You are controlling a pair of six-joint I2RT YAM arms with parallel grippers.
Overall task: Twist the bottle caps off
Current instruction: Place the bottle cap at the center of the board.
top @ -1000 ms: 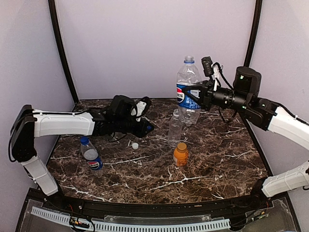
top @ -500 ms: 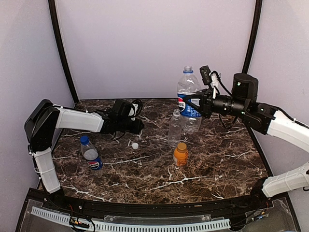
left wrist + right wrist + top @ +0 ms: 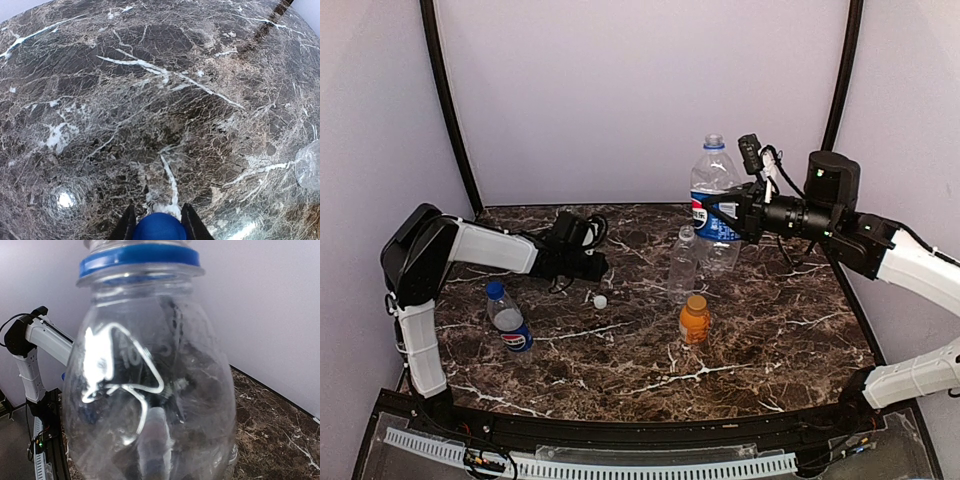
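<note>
- Top external: the right gripper [image 3: 722,212] is clamped on the blue label of the tall clear bottle [image 3: 712,175], which is upright. The unlabelled bottle [image 3: 682,262] stands just beside and below this gripper, and the orange bottle [image 3: 694,322] is nearer the bases. The left gripper [image 3: 600,266] is low over the marble table [image 3: 770,330]. A white cap [image 3: 600,300] lies just on its near side, and the Pepsi bottle [image 3: 508,325] lies farther left.
- Left wrist: its fingers [image 3: 127,226] pinch a blue cap [image 3: 160,228].
- Right wrist: the tall clear bottle fills the view, with a blue ring [image 3: 140,257] on its neck.
</note>
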